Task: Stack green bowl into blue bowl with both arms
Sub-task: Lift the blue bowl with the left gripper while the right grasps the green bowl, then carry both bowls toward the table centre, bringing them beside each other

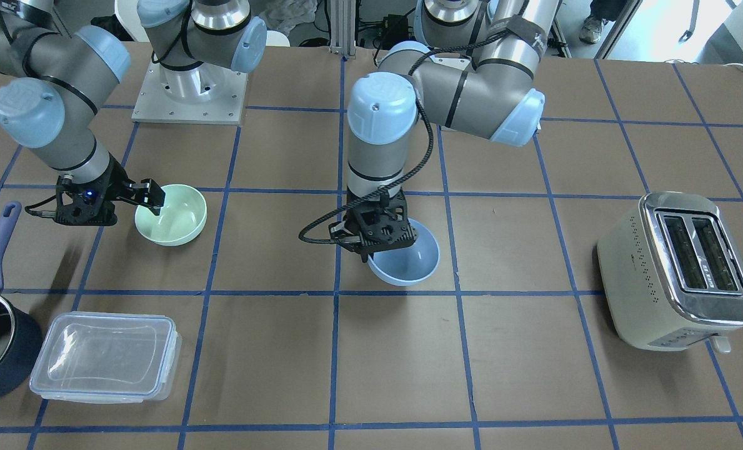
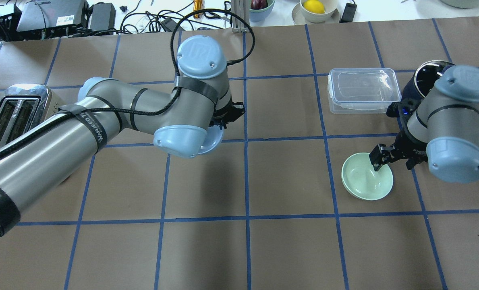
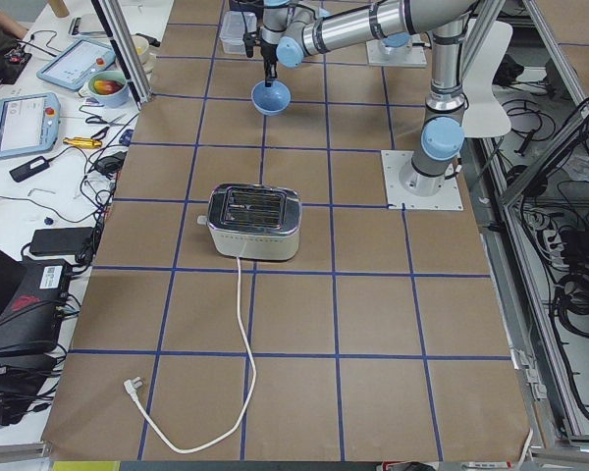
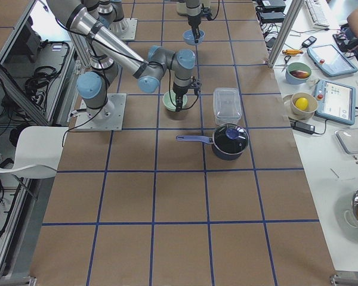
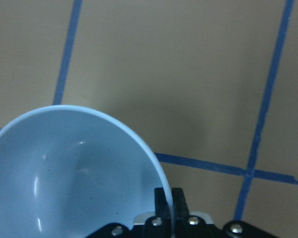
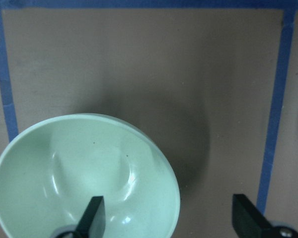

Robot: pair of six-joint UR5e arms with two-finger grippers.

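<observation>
Left gripper (image 5: 169, 206): clamped on the rim of the small pale sky-blue plastic bowl (image 1: 408, 262), near table centre. The bowl looks to be held off the paper.

Right gripper (image 6: 171, 215): spread wide over the small pale mint-green plastic bowl (image 1: 177, 215), which sits on the table at the robot's right side. One finger (image 6: 94, 213) is above the bowl's opening, the other outside its rim.

Step in hand (judged): pinch the green rim. Centre the wall between the pads, seat deep, close slowly, lift level. The smooth thin rim may slip or tip.
</observation>
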